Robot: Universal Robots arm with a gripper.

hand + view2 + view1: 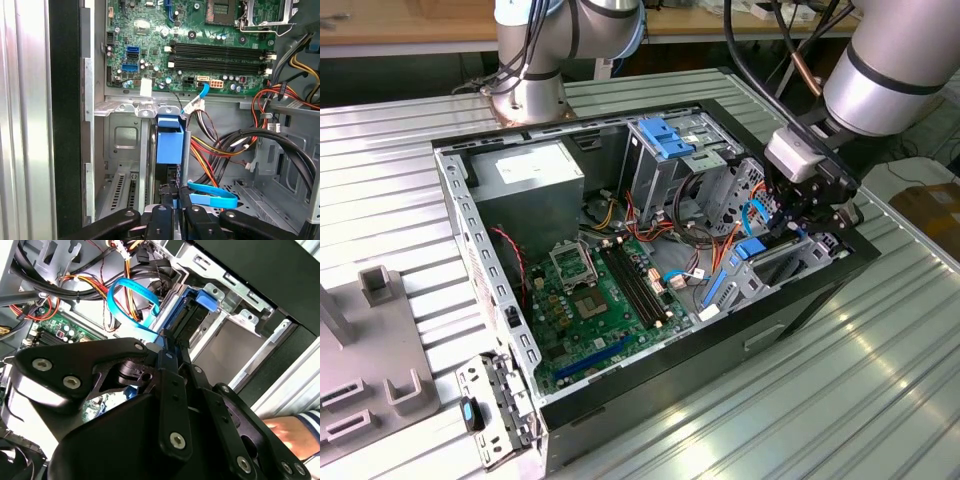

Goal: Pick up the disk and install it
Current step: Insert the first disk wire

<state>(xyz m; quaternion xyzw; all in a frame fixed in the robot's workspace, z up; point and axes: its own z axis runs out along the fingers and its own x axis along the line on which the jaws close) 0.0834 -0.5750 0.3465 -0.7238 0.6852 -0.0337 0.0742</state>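
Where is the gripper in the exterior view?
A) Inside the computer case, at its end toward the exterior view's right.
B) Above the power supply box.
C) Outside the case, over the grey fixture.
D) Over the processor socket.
A: the gripper is low inside the computer case at that end, shut beside the disk with its blue rails.

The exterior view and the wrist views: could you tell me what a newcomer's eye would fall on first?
The open black metal computer case lies on the ribbed metal table, its green motherboard bared in the middle. At the exterior view's right, the silver arm's black gripper reaches into the case's corner bay, its fingers closed beside the dark flat disk in bright blue plastic rails.
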